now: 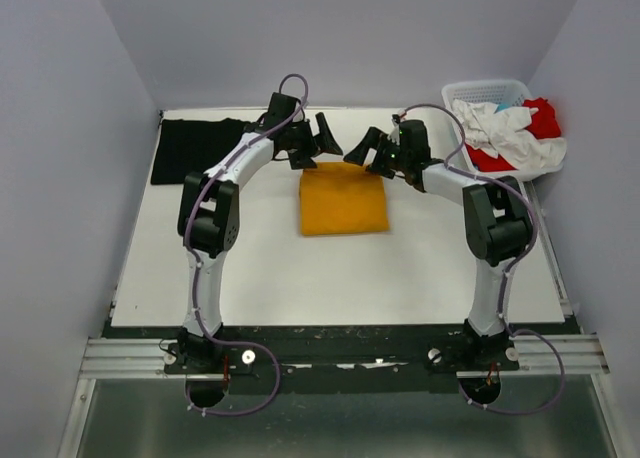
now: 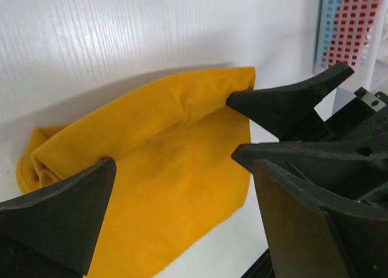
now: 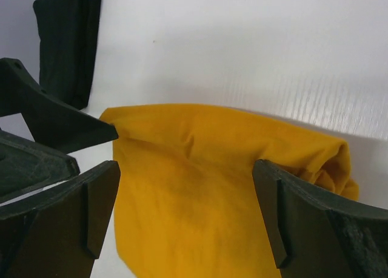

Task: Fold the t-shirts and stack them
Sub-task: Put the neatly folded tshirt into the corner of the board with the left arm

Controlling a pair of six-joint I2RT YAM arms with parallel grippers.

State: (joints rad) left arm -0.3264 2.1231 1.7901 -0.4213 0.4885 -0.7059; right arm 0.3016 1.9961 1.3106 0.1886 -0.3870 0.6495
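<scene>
A mustard orange-yellow t-shirt [image 1: 343,199] lies folded in a rectangle at the table's middle; it also shows in the left wrist view [image 2: 157,169] and the right wrist view [image 3: 224,181]. My left gripper [image 1: 318,143] is open and empty just above the shirt's far left corner. My right gripper [image 1: 366,152] is open and empty just above its far right corner. A folded black t-shirt [image 1: 196,149] lies at the far left and shows in the right wrist view [image 3: 68,41]. White [image 1: 505,130] and red [image 1: 540,118] shirts lie bunched in the basket.
A white plastic lattice basket [image 1: 487,88] stands at the far right corner, and shows in the left wrist view [image 2: 351,29]. Purple-grey walls close in the table on three sides. The white table [image 1: 330,278] ends at a metal rail by the arm bases.
</scene>
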